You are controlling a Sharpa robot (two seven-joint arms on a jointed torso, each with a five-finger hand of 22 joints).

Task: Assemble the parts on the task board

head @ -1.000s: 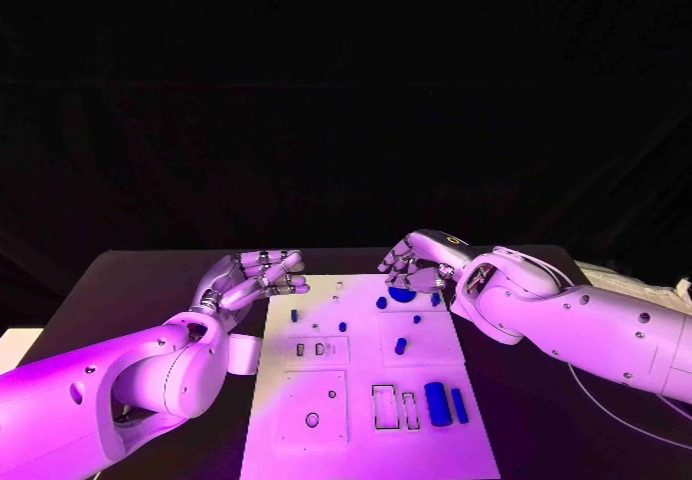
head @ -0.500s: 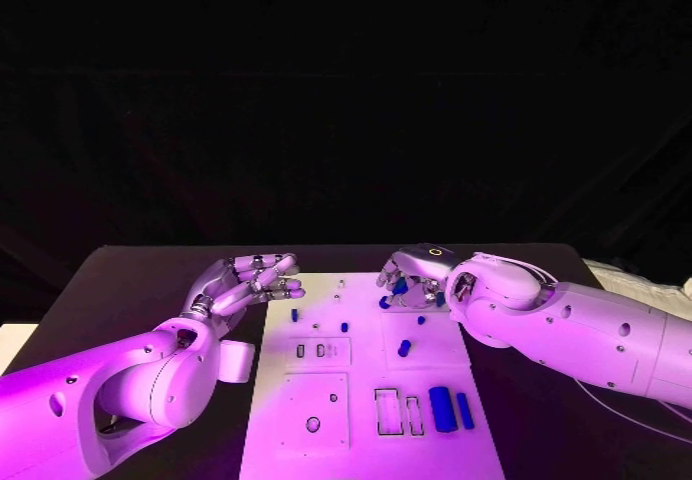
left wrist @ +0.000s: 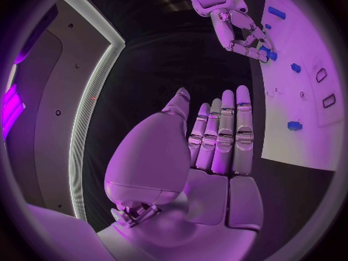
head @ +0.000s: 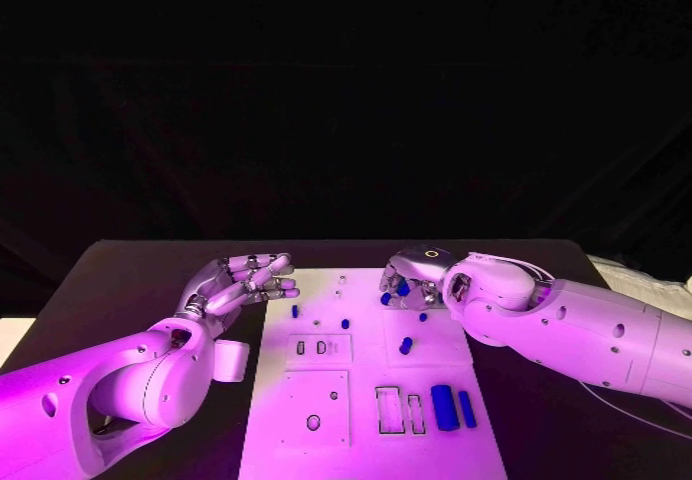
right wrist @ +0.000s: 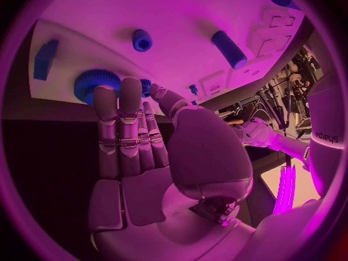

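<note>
Gear (right wrist: 94, 82) sat right at my right hand's (head: 408, 282) fingertips (right wrist: 118, 95), touching but not gripped. My left hand (head: 238, 283) hung open beside the board (head: 361, 420), farther off.

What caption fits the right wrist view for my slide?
Right hand reaching fingertips to a blue gear at the task board edge.
</note>
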